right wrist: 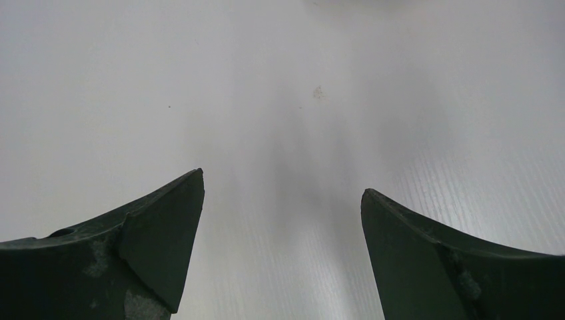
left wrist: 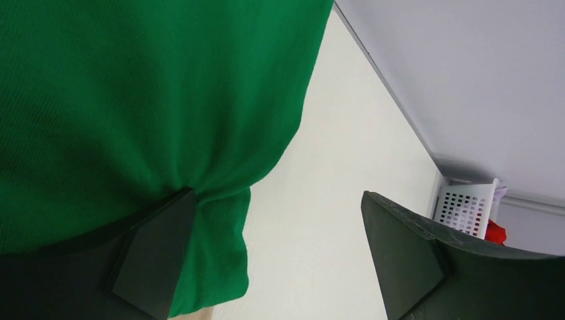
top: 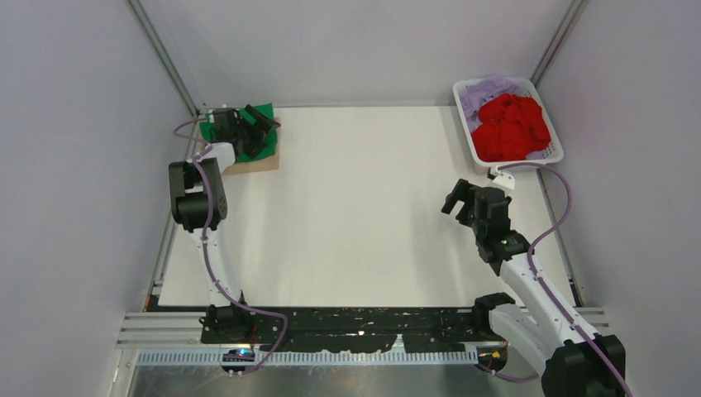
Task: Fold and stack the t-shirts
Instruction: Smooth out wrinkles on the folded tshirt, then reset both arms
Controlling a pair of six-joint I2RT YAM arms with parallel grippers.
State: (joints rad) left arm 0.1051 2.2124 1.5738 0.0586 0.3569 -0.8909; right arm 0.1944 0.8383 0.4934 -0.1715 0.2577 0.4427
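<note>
The bright green t-shirt [top: 266,149] lies folded at the table's far left corner on top of the tan t-shirt [top: 258,164], whose edge shows beneath it. My left gripper [top: 263,128] is over this pile. In the left wrist view the left gripper [left wrist: 278,197] is open; one finger [left wrist: 156,247] rests against the green cloth [left wrist: 133,93] and the other is over bare table. The red t-shirt [top: 512,124] and the lavender t-shirt [top: 484,93] lie crumpled in the basket. My right gripper [top: 460,203] is open and empty over bare table, as its wrist view [right wrist: 282,183] shows.
The white slotted basket [top: 465,136] stands at the far right corner and shows far off in the left wrist view [left wrist: 466,210]. Grey walls enclose the white table [top: 364,215] on three sides. Cables hang along both arms.
</note>
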